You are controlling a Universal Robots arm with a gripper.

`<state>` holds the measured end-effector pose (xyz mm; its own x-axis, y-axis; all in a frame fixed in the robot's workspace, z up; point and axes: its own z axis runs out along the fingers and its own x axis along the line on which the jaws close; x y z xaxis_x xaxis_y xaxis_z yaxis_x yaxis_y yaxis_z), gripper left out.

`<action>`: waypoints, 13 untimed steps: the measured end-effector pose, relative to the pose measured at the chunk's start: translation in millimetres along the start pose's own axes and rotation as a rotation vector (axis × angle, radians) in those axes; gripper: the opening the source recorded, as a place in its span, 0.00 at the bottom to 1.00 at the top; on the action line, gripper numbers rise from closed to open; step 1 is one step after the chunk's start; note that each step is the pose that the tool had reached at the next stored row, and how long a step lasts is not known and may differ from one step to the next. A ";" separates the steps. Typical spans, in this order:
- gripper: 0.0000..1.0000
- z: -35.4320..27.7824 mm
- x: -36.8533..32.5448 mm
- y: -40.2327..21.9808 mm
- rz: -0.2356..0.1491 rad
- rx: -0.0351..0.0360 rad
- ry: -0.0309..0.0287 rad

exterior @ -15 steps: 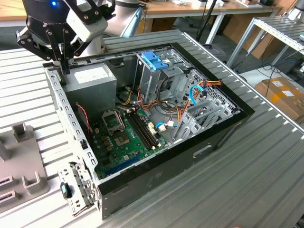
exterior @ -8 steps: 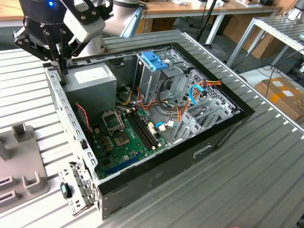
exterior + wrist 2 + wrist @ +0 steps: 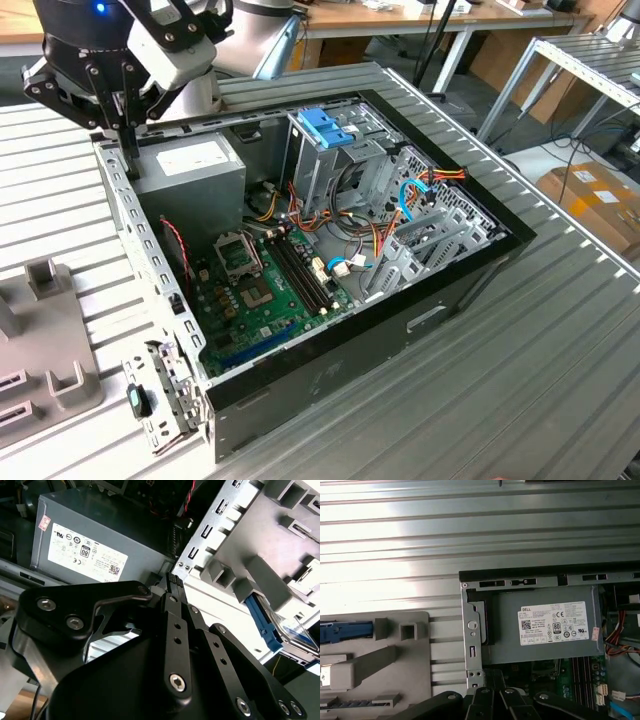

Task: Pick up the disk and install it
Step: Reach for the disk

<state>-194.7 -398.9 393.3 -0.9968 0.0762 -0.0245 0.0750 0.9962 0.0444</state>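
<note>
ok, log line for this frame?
gripper: shut, empty | at: case edge beside power supply | disk: in grey holder outside case, not grasped

The gripper (image 3: 130, 168) is black. The disk (image 3: 294, 630) shows a blue rail and a blue-and-white label. The power supply (image 3: 190, 165) is grey, with a white sticker printed in black. The motherboard (image 3: 250, 300) is green. The latch (image 3: 325, 128) is bright blue. The cables (image 3: 385, 235) are red, yellow, blue and black. The case (image 3: 400, 320) is black outside. The table (image 3: 540, 380) is silver with ribbed stripes. The fixture (image 3: 45, 350) is pale grey.
</note>
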 end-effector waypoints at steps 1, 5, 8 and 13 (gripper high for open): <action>0.11 0.0 0.2 0.0 0.000 0.0000 0.0000; 0.11 -0.1 0.9 -0.1 0.000 0.0000 0.0001; 0.11 -0.1 1.5 -0.1 0.000 0.0000 0.0000; 0.11 -0.1 2.4 -0.2 0.000 0.0000 0.0000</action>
<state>-197.2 -398.9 393.3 -0.9968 0.0762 -0.0245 0.0751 0.9962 0.0444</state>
